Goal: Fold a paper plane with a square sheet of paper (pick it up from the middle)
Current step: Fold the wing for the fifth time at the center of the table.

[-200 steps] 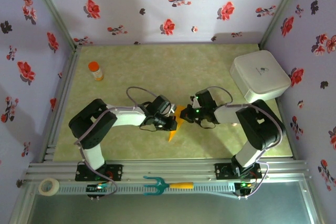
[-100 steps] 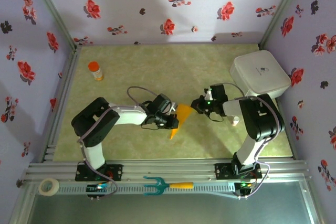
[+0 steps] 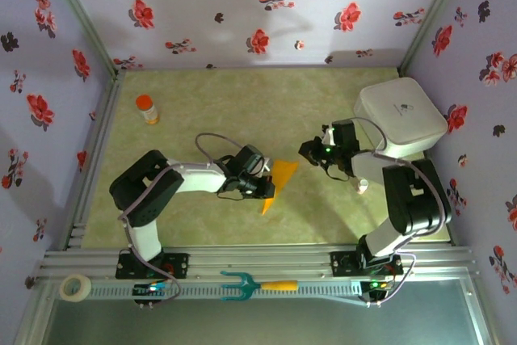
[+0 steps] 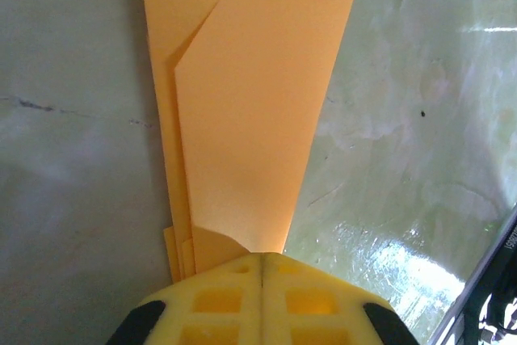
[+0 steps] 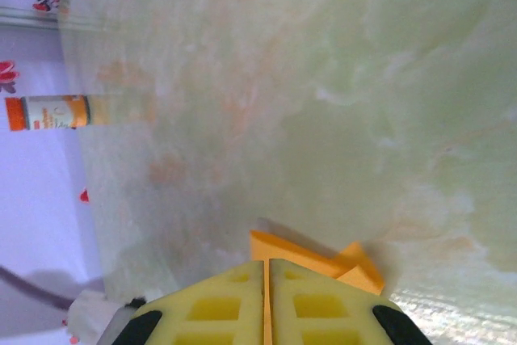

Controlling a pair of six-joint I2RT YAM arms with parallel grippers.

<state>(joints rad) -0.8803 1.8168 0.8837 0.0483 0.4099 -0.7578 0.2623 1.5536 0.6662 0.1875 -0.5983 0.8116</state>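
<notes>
Table (image 3: 242, 111): green marbled top inside walls papered with red flowers.
White box (image 3: 400, 119): rounded and closed, in the far right corner of the table.
Left gripper (image 3: 262, 187): near the middle of the table, reaching right. In the left wrist view (image 4: 260, 260) its yellow pads are pressed together on the near end of the folded paper.
Right gripper (image 3: 307, 151): right of centre, pointing left, just beside the paper's far right corner. In the right wrist view (image 5: 266, 268) its pads stand almost together with a thin slit between them, holding nothing.
Paper plane (image 3: 279, 177): orange-yellow, folded in layers, lying mid-table with its pointed tip towards the near edge; also seen up close (image 4: 250, 119) (image 5: 315, 258).
Fork (image 3: 254, 285): teal with an orange handle, on the near rail.
Tape roll (image 3: 75, 287): on the near left of the rail.
Bottle (image 3: 146, 108): orange-capped and upright, far left on the table.
</notes>
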